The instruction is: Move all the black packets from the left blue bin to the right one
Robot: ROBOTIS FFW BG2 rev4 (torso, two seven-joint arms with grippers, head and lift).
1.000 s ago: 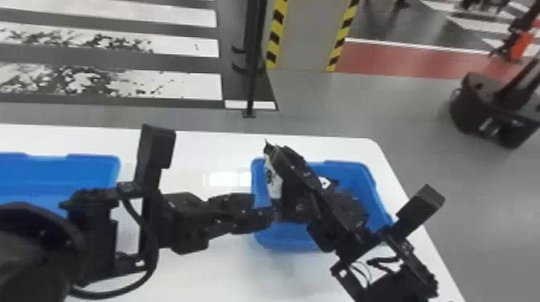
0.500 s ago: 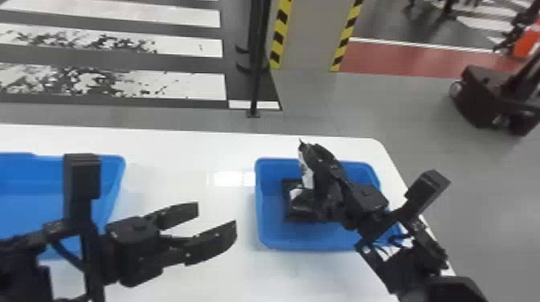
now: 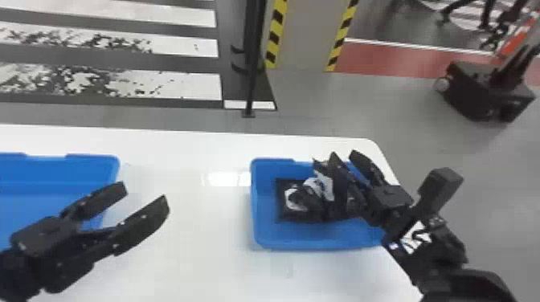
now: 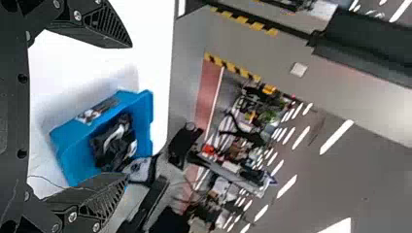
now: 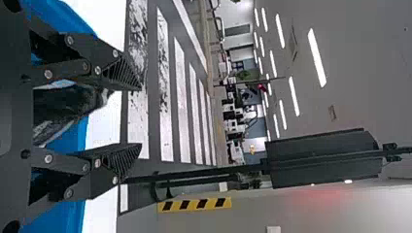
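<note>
In the head view my left gripper (image 3: 144,192) stands open above the white table, just right of the left blue bin (image 3: 44,196). Nothing is between its fingers. My right gripper (image 3: 345,156) is open over the right blue bin (image 3: 313,241), with black packets (image 3: 297,205) in the bin by its fingers. In the left wrist view the gripper (image 4: 127,111) is open, and the right bin (image 4: 77,160) with dark packets (image 4: 114,145) lies beyond. In the right wrist view a black packet (image 5: 63,104) lies between the spread fingers of the gripper (image 5: 141,116).
The white table (image 3: 193,241) spans the space between the bins. Behind it stand a thin black pole (image 3: 251,80) and a pillar with yellow-black stripes (image 3: 309,36). A wheeled black base (image 3: 482,88) is on the floor at right.
My left gripper has left the right bin's near side, moved left and opened. My right gripper has shifted right and its fingers have spread; the packet it had hold of is let go.
</note>
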